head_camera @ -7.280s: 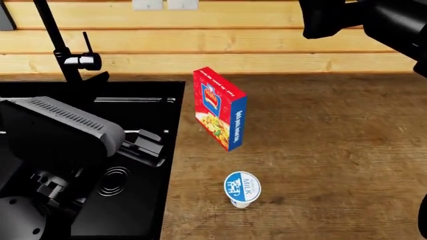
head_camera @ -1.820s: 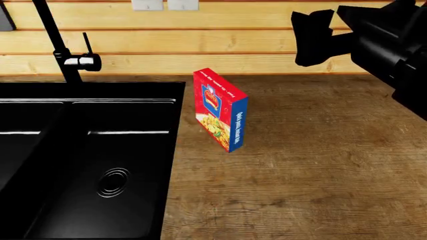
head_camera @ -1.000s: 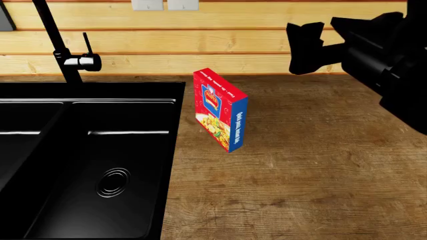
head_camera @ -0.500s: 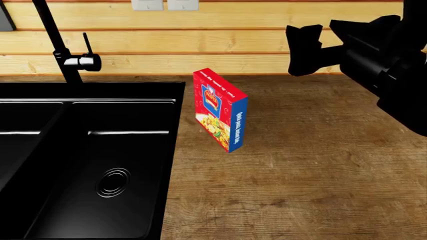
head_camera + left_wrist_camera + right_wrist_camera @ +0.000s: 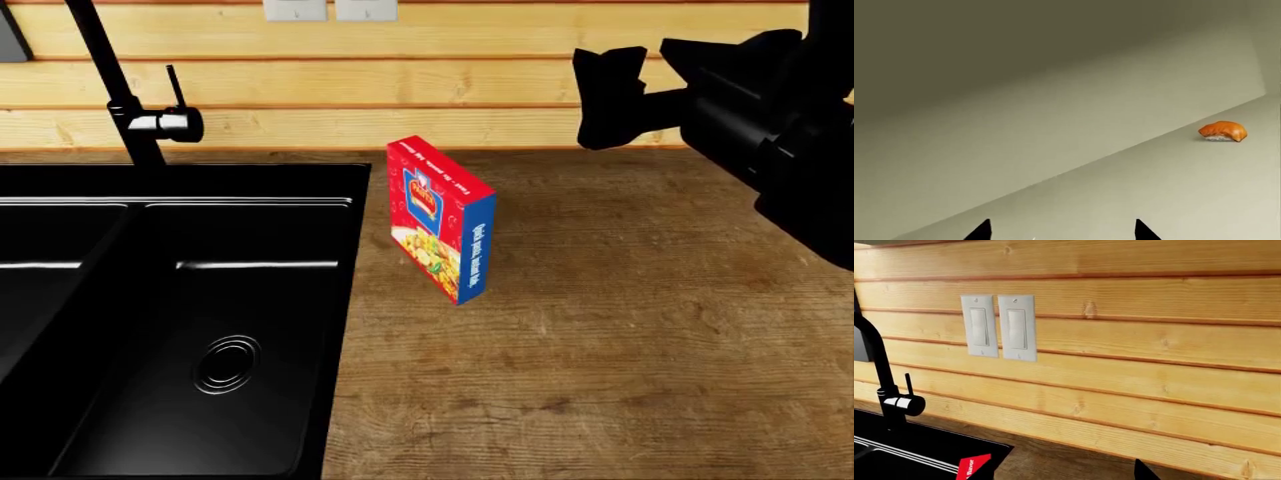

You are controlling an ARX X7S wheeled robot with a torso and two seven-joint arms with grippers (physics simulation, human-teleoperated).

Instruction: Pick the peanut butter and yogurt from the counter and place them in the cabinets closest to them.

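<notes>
Neither the peanut butter jar nor the yogurt cup shows in any view, so their places and headings cannot be told. The black right gripper (image 5: 641, 85) hangs raised over the far right of the brown wood-grain counter (image 5: 627, 330), right of an upright red and blue box (image 5: 441, 220), jaws apart with nothing between them. The left gripper (image 5: 1057, 235) shows only two dark, spread fingertips (image 5: 979, 231), holding nothing, above a pale grey-green cabinet shelf (image 5: 1141, 195) bearing a small orange piece of sushi (image 5: 1223, 131).

My right arm reaches in over the tabletop's far right corner, its black end effector (image 5: 614, 95) raised high; whether it is spread I can't tell. My left end effector (image 5: 1057, 231) shows two dark fingertips (image 5: 979, 231) apart, holding nothing.
</notes>
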